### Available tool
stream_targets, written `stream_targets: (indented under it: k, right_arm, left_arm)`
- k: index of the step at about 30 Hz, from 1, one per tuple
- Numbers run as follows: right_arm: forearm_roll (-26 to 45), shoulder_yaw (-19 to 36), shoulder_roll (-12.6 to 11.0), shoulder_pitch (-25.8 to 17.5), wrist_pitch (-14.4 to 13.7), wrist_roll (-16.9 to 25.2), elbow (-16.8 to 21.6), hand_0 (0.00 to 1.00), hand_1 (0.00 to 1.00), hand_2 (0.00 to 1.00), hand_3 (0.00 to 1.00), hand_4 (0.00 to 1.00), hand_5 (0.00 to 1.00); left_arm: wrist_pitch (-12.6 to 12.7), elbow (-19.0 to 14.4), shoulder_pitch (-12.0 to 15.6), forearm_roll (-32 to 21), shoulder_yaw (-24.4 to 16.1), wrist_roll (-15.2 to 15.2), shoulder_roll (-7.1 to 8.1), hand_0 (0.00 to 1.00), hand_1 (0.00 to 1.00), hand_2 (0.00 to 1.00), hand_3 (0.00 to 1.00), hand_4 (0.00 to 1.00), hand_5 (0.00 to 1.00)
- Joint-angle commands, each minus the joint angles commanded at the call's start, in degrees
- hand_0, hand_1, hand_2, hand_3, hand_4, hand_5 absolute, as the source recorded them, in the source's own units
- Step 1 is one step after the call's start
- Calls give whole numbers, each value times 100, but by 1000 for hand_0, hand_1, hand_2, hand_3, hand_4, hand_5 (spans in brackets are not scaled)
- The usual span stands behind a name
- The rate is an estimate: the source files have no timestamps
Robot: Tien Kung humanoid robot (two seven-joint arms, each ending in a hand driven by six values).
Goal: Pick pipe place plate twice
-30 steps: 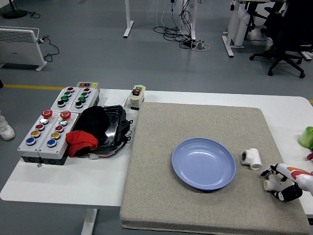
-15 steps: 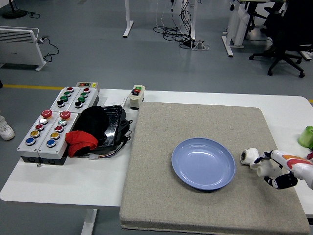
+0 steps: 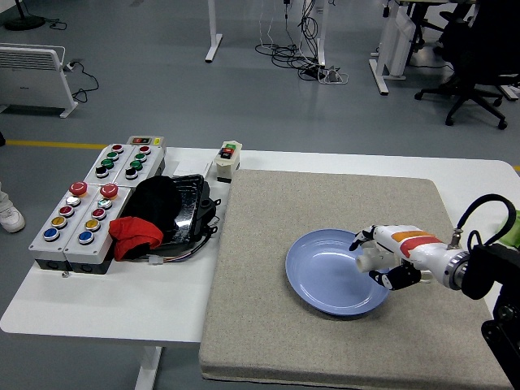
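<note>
A blue plate (image 3: 317, 272) lies right of centre on the grey mat (image 3: 325, 211). My right hand (image 3: 375, 262) reaches in from the right and hovers over the plate's right part. Its fingers are curled around the white pipe fitting (image 3: 367, 262), which is mostly hidden in the grasp. Part of another pipe piece shows on the mat under the hand. My left arm is out of view.
Two button boxes (image 3: 81, 215) stand at the table's left, next to a black tray (image 3: 183, 213) with black and red cloth in it. A small switch box (image 3: 228, 159) sits at the mat's far left corner. A green object (image 3: 512, 229) pokes in at the right edge.
My right hand closed on a white pipe fitting beside the plate, lifted it off the mat, and carried it left over the plate.
</note>
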Motion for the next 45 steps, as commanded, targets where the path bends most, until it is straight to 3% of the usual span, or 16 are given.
stream_targets:
  k: [4,5,10,11,16,17,31,36,45]
  right_arm:
    - [-78,-98,89,118,24,-16,-374,548,638,686,719,509,2]
    - [-83,-114,101,134,21,7,-474,740,746,831,797,560,2]
    - [-134,-132,127,153,48,65,-704,740,746,831,797,560,2]
    - [-137,-135,133,158,65,68,-741,887,856,979,929,723,88]
    - [-127,-112,141,163,86,124,-824,887,856,979,929,723,88]
    - [-119,-108,137,163,85,132,-828,958,902,998,998,780,135]
    - [-134,421,118,167,-63,105,-837,983,918,998,998,813,169]
    - [-187,868,93,272,-105,41,-1244,976,924,998,998,789,157]
    - [-187,1045,179,359,-102,62,-1984,968,918,998,986,770,150]
  left_arm:
    - [-2,2,-11,-20,-1,-7,0,620,583,514,586,266,998]
    - [-5,3,-15,-17,-1,-8,3,621,583,513,586,266,998]
    - [-10,4,-22,-2,-13,-4,4,621,583,513,586,266,998]
    - [-10,3,-23,2,-13,-4,5,621,583,513,585,266,998]
    - [-12,5,-29,21,-22,3,9,621,583,513,585,266,998]
    - [-12,5,-30,20,-23,2,10,622,581,511,586,268,998]
    - [-12,11,-27,34,-37,3,6,622,582,510,586,270,998]
    - [-9,12,-17,51,-54,11,0,622,582,510,587,273,998]
    - [-1,14,10,95,-84,28,-8,622,582,509,587,273,998]
